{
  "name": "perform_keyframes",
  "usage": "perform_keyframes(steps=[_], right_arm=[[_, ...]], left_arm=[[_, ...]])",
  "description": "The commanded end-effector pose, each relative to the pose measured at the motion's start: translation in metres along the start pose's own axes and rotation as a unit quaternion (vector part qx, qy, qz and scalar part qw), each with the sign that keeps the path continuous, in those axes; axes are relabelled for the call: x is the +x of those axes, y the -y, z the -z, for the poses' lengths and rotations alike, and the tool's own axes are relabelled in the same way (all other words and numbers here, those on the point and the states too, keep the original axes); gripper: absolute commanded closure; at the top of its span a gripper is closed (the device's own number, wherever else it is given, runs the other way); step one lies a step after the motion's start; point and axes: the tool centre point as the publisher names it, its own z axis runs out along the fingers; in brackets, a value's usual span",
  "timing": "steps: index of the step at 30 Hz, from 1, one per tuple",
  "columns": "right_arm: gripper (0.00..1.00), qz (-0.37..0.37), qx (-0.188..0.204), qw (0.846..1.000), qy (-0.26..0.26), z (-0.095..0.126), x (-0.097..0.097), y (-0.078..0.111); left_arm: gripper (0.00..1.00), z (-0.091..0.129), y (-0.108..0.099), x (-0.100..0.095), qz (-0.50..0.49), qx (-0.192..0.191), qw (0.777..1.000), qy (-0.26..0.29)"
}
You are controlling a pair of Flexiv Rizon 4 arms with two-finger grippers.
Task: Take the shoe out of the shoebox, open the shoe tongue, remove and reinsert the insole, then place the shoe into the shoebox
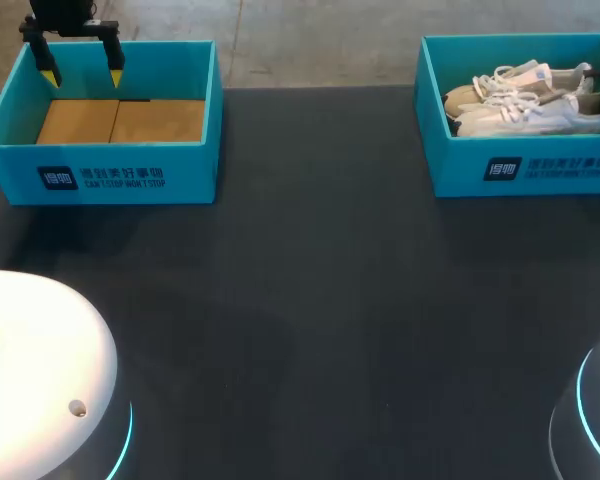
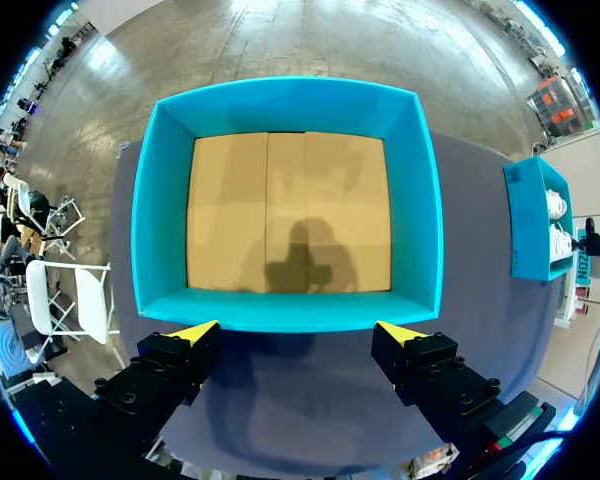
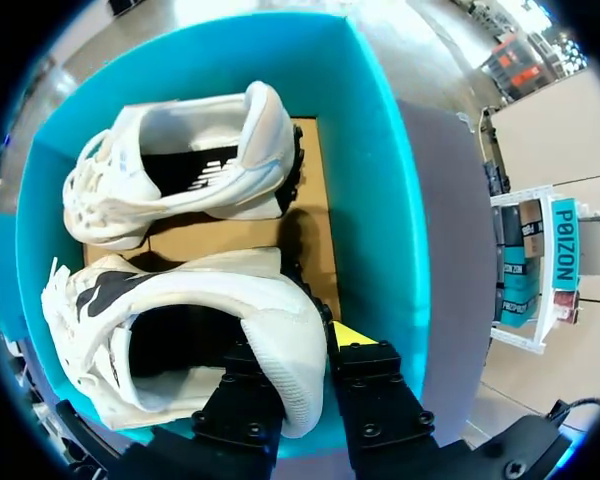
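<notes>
**Right arm at the shoebox.** A white lace-up sneaker (image 3: pixel 220 290) lies inside the teal cardboard shoebox (image 1: pixel 520 165). Its padded heel collar is pinched by the right gripper (image 3: pixel 300 345), with one finger inside the shoe opening and the other, yellow-tipped, outside it. The outer finger stands just beside a teal side wall, so there is little room on that side. A second white sneaker (image 3: pixel 180 160) lies ahead of the first, apart from it, with brown cardboard floor between them.

The wide dark surface (image 1: pixel 310 300) between this box and an empty teal shoebox with a brown cardboard floor (image 1: pixel 100 170) lies open. The two boxes sit well apart along the far edge.

The right wrist view alone shows the grip. The head view shows only the arm's dark edge at the box's right end.

The left gripper (image 1: pixel 81 72) hangs pointing down over the empty box's rim. Its jaws are spread and hold nothing. The left wrist view shows the whole bare floor.
</notes>
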Motion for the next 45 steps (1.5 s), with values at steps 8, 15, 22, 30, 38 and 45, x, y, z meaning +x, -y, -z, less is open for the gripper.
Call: perform_keyframes(steps=[8,15,22,30,38,45], right_arm=[[1.00,-0.008,-0.015,1.000,0.020,0.060,-0.010,0.006],[1.00,-0.012,-0.017,0.999,0.030,0.075,-0.014,0.005],[1.00,-0.006,-0.018,0.999,0.031,0.094,-0.013,0.006],[1.00,0.000,-0.036,0.999,0.034,0.135,-0.012,0.009],[1.00,-0.016,-0.031,0.998,0.048,0.166,-0.011,0.028],[1.00,-0.047,-0.028,0.998,0.044,0.183,0.013,0.072]], left_arm=[[0.00,0.000,0.000,0.000,0.000,0.000,1.000,0.000],[0.00,0.000,0.000,0.000,0.000,0.000,1.000,0.000],[0.00,0.000,0.000,0.000,0.000,0.000,1.000,0.000],[0.00,0.000,0.000,0.000,0.000,0.000,1.000,0.000],[0.00,0.000,0.000,0.000,0.000,0.000,1.000,0.000],[0.00,0.000,0.000,0.000,0.000,0.000,1.000,0.000]])
